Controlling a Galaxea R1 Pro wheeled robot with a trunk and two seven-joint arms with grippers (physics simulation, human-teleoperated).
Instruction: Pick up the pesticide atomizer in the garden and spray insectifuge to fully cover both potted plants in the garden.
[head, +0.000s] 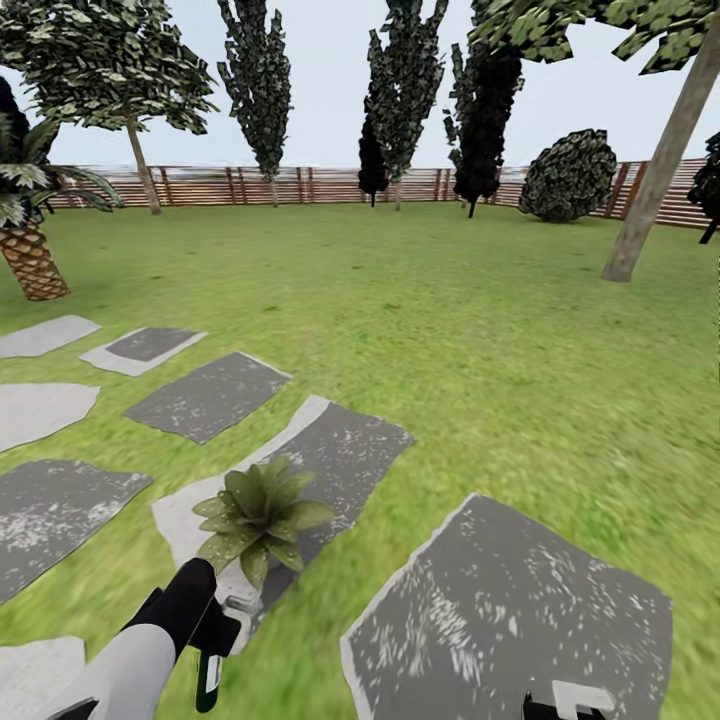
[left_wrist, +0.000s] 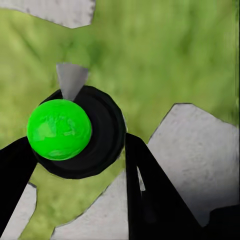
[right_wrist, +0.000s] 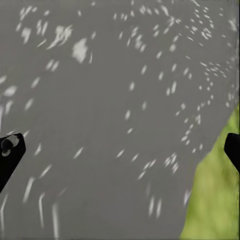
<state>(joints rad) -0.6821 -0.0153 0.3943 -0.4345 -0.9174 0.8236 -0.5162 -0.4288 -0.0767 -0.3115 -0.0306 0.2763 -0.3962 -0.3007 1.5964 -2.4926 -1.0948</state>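
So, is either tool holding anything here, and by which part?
The left tool grips the pesticide atomizer by its round dark body; the right tool is open and empty.

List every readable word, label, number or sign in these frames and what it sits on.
None can be read in any view.
The bottle held in the left claw shows a pale strip on its side in the head view; no lettering can be made out.
The bottle's green top in the left wrist view: mottled colour only, no mark.
Stepping stone under the right claw: white flecks, not writing.
Potted plant and fence: no signs.
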